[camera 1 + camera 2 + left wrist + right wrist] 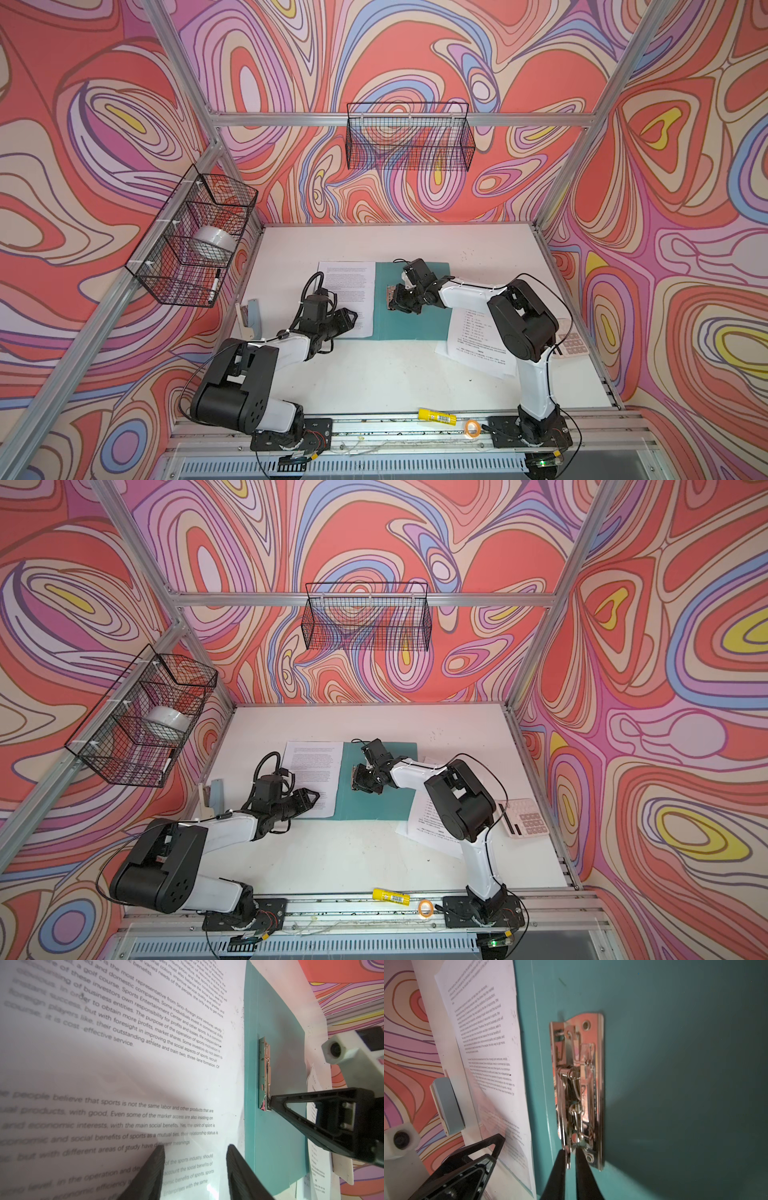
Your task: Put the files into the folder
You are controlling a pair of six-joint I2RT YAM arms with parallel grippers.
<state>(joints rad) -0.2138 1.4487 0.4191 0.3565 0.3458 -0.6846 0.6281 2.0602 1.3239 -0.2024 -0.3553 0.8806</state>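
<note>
My right tool (570, 1152) is pinched on the near-end lever of the metal clip (581, 1084), whose long axis runs along the spine of the folder (415, 328), which lies open on the counter (374, 374). My left tool (195, 1147), jaws apart, sits low over the printed sheet (349, 282) just left of that spine. I judge it the nearer arm to slide the sheet rightward under the clip, while more files (469, 349) lie by the folder's right edge.

Top views: we log bright, even light over the desk (374, 374), faint soft shadows on it, fine detail slightly soft.
Left wrist view: files (124, 1076) print sharp just ahead of the left hand (195, 1147), blurred well aside of it.
Right wrist view: metal clip (579, 1084) glaring, folder (675, 1064) dim well away from the right hand (571, 1151).
</note>
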